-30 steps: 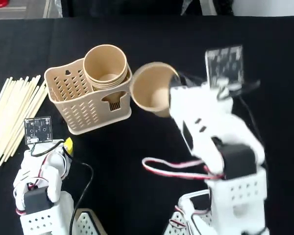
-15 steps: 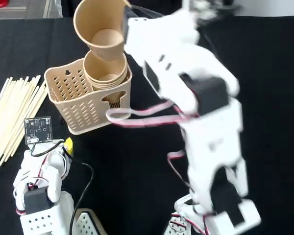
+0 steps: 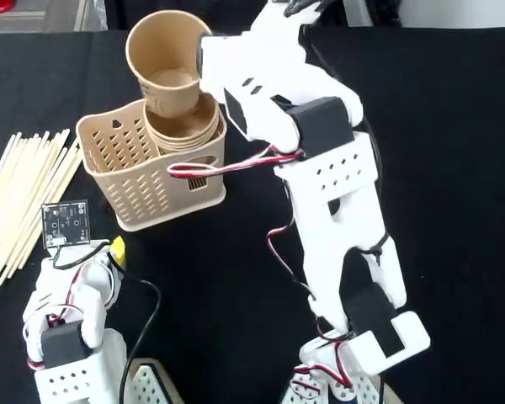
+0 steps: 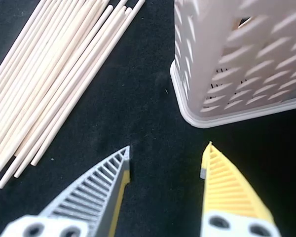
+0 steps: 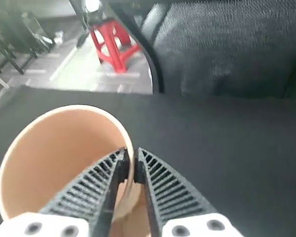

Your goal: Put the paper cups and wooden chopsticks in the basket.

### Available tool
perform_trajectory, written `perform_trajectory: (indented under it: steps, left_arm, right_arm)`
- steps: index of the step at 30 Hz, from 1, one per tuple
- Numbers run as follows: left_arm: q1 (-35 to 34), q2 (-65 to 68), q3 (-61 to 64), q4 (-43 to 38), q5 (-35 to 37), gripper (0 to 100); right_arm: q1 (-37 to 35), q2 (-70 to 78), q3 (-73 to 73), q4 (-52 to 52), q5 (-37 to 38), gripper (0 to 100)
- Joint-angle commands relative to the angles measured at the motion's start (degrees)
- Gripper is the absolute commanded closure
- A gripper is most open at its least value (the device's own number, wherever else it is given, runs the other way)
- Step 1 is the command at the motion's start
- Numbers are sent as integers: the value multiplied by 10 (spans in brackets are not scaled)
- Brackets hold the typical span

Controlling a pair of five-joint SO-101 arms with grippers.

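The left gripper (image 4: pixel 167 148) is held open, low over the black table (image 3: pixel 454 126), with nothing in it. The wooden chopsticks (image 3: pixel 25 198) are laid on the table at 9 o'clock from the basket (image 3: pixel 122 164). A stack of paper cups (image 3: pixel 194 132) is kept in the basket. Right above it, one more paper cup (image 3: pixel 162 50) is pinched by its rim in the right gripper (image 5: pixel 132 152).

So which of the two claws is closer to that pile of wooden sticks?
Left. The left gripper sits open just beside the chopsticks; the right gripper is over the basket, pinching a paper cup.
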Motion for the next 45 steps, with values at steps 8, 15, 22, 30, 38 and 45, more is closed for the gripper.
perform_trajectory:
  steps: [8, 15, 22, 30, 38, 45]
  left_arm:
    - [0, -1, -5, -4, -2, 770]
    - [0, -1, -5, -4, -1, 770]
    - [0, -1, -5, -4, -1, 770]
    - [0, -1, -5, -4, -1, 770]
    - [0, -1, -8, -3, -2, 765]
    - [0, -1, -26, 27, -2, 765]
  right_arm:
    - [-11, -5, -35, 40, -2, 987]
    - [-10, -5, -104, 83, -2, 987]
    - [-10, 6, -104, 122, -2, 987]
    - [-10, 59, -72, 75, -1, 949]
    - [-15, 35, -72, 75, 40, 563]
    - [-3, -44, -72, 101, 96, 695]
